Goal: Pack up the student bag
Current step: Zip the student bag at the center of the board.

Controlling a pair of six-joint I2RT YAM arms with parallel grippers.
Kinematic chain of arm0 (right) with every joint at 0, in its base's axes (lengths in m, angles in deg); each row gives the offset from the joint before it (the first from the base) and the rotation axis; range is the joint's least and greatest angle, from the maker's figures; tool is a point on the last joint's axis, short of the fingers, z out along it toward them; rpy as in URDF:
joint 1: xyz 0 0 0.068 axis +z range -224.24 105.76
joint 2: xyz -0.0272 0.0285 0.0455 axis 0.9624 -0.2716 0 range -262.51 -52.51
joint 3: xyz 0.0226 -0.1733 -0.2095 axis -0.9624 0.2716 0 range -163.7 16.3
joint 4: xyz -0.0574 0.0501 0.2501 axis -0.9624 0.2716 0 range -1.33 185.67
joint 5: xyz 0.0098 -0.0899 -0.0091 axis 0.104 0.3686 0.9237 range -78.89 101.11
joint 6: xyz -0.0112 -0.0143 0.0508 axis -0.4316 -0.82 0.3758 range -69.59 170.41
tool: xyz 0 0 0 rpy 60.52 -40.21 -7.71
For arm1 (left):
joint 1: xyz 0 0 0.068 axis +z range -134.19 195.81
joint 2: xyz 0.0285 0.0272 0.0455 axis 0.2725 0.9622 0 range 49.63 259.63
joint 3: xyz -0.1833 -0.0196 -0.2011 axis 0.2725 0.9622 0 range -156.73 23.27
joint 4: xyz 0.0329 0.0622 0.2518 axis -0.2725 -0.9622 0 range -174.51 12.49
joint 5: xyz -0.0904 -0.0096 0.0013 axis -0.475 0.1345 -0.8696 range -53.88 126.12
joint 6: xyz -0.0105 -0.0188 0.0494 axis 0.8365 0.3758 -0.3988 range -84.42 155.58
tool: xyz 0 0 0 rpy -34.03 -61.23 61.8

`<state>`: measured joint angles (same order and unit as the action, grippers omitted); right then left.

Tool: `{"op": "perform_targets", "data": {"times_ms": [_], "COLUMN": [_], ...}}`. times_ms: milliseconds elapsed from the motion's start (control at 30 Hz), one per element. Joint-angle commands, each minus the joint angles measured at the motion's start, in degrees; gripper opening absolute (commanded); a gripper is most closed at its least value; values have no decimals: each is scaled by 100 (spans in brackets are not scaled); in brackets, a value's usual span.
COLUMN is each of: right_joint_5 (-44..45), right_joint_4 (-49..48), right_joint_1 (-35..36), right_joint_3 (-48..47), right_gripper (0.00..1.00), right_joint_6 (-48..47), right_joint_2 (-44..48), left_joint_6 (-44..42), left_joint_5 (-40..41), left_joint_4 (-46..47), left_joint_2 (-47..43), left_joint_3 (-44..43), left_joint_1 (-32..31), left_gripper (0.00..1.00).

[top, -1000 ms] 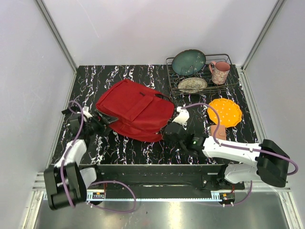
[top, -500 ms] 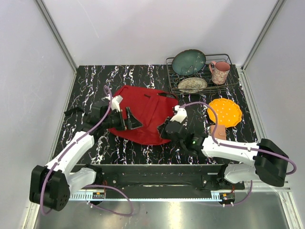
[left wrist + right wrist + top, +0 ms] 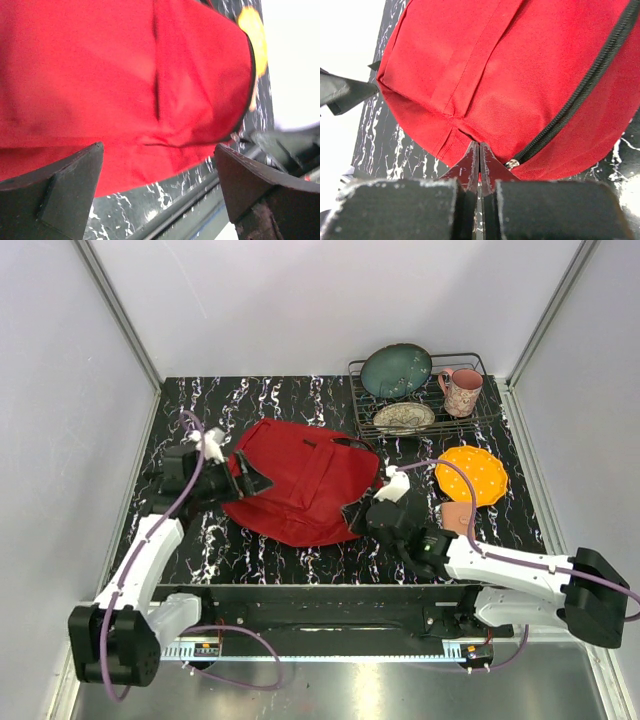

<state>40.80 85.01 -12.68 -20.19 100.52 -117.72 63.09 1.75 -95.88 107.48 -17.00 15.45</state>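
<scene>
**Top external view.** The student bag (image 3: 300,480) lies flat at the middle of the table (image 3: 185,415), its front pocket facing up. The left gripper (image 3: 248,481) is at the bag's left edge. The right gripper (image 3: 357,516) is at its lower right edge. The finger state of both is too small to read in this view.

**Left wrist view.** The left gripper (image 3: 157,150) has its fingers (image 3: 60,192) spread wide. The bag's red fabric fills the frame above and between the fingers; contact cannot be confirmed. A vertical crease runs down the cloth, and dark piping borders the rounded edge.

**Right wrist view.** The right gripper (image 3: 479,147) has its fingers (image 3: 465,167) pressed together, tips against the bag's lower seam. Whether fabric is caught between them cannot be told. A black zip (image 3: 582,90) crosses the red fabric diagonally. Its metal pull (image 3: 511,163) sits just right of the fingertips.
</scene>
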Motion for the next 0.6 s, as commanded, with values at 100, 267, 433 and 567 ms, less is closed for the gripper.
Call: {"op": "perform_targets", "data": {"times_ms": [100, 267, 433, 567], "right_joint_5": [792, 1100, 1153, 1118], "right_joint_4": [13, 339, 551, 595], "right_joint_1": [23, 23, 14, 14], "right_joint_3": [335, 309, 344, 379], "right_gripper": [0, 0, 0, 0], "right_joint_6": [315, 438, 544, 632], "right_joint_2": [728, 1045, 1203, 1247], "left_joint_6": [-860, -1370, -1652, -1696], "left_joint_5": [8, 500, 905, 1247], "left_joint_4": [369, 466, 685, 931], "left_joint_2": [60, 577, 991, 1307], "left_joint_3": [-648, -833, -816, -772], "left_joint_1": [-2718, -3663, -4261, -4534], "left_gripper": [98, 99, 99, 99]}}
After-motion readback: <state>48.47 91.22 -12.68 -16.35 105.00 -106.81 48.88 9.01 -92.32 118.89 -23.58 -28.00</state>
